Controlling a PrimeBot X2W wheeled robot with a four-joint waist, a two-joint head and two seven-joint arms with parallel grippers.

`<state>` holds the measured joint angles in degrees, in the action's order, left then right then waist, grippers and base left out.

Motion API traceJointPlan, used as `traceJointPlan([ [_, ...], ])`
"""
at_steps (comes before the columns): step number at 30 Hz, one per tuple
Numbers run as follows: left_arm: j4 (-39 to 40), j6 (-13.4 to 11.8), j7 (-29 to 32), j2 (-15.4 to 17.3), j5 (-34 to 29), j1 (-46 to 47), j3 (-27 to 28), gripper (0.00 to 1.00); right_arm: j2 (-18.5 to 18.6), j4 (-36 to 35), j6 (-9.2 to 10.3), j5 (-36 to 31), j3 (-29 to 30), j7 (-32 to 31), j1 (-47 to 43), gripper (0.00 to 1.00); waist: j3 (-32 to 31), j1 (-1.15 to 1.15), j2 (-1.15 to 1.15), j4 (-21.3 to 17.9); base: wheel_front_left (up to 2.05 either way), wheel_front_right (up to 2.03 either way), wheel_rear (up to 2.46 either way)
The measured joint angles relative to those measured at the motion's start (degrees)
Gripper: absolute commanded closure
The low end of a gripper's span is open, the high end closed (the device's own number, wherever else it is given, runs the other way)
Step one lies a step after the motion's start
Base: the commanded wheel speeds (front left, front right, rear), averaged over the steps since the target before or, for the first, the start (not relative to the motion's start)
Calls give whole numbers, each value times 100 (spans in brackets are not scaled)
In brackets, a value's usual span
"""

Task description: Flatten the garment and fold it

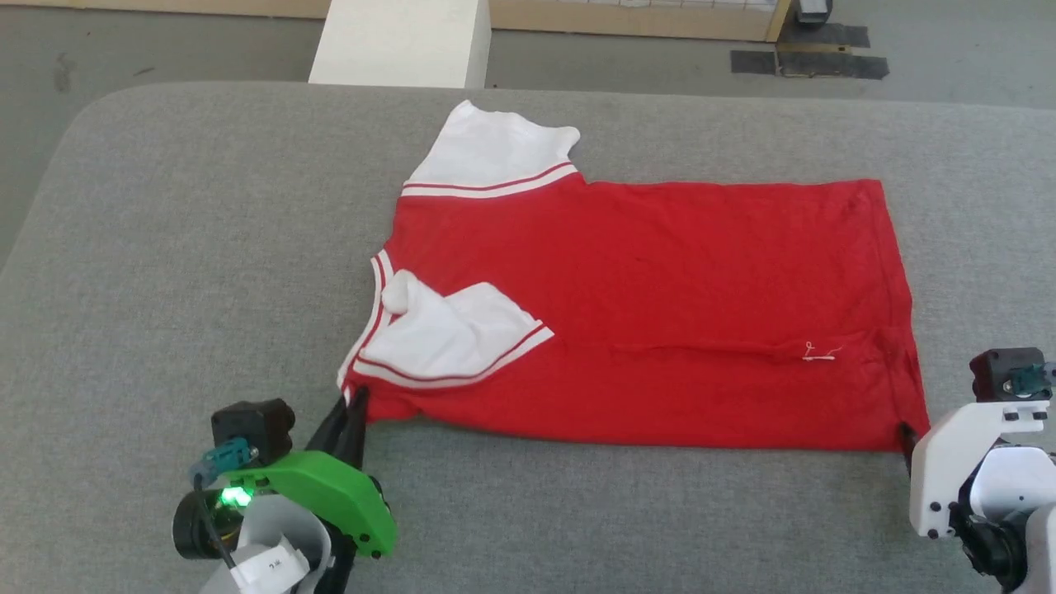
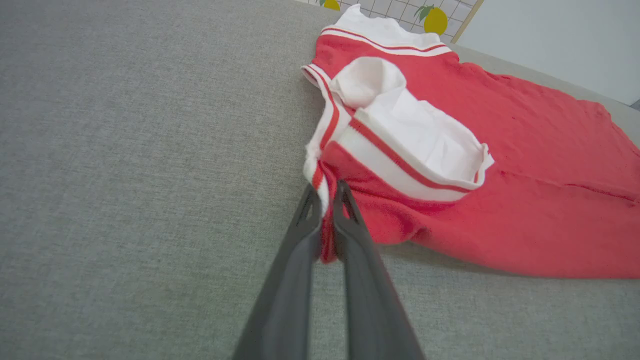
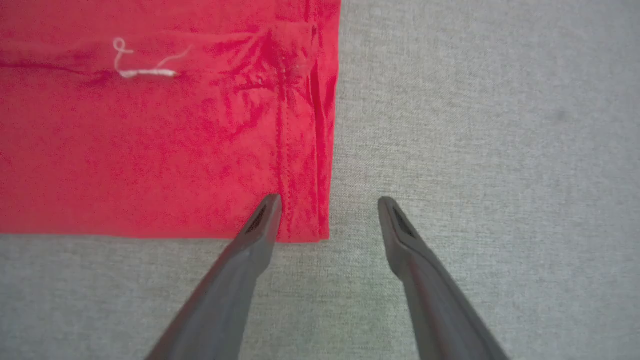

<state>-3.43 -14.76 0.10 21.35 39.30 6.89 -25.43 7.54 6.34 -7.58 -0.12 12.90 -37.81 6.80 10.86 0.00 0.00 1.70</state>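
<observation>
One red shirt (image 1: 660,313) lies flat on the grey table (image 1: 206,247), its long axis running from the left end effector (image 1: 351,408), clamped on the collar-end corner, to the right end effector (image 3: 327,202), spread wide either side of the hem corner, with both white sleeves (image 1: 487,153) toward the left one.

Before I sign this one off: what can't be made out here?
- Underside of the garment: all views, hidden by its own top layer.
- Fabric pinched in the left gripper: left wrist view, covered by its fingers.
- Height of the right gripper over the table: right wrist view, no depth cue.
</observation>
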Motion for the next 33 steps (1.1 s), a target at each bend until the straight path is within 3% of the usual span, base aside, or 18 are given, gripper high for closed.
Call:
traceJointPlan([
  [5,197,-103,13,22,-143,4,-63,100,-120,365,0,-122,74,0,141,0,139,0,0,63,0,0,0],
  [6,215,-113,33,22,-144,4,-83,100,-124,415,0,-115,69,-5,176,21,167,0,0,69,0,0,0],
  [7,220,-119,35,22,-146,4,-100,100,-124,457,0,-89,58,-11,202,75,188,0,0,73,0,0,0],
  [8,220,-119,41,23,-151,4,-114,100,-122,495,2,-56,25,-18,231,100,213,0,0,76,0,0,0],
  [19,55,-111,136,110,-112,-95,-137,100,-27,590,0,371,-32,-27,221,100,-45,0,0,34,0,0,0],
  [28,270,-118,346,328,327,-955,-19,100,243,-349,-2,836,-66,-622,-600,100,-564,0,0,-87,0,0,0],
  [33,253,-94,593,437,415,-1315,-197,100,157,-711,-1,925,45,-843,-1125,100,-670,0,0,-201,0,0,0],
])
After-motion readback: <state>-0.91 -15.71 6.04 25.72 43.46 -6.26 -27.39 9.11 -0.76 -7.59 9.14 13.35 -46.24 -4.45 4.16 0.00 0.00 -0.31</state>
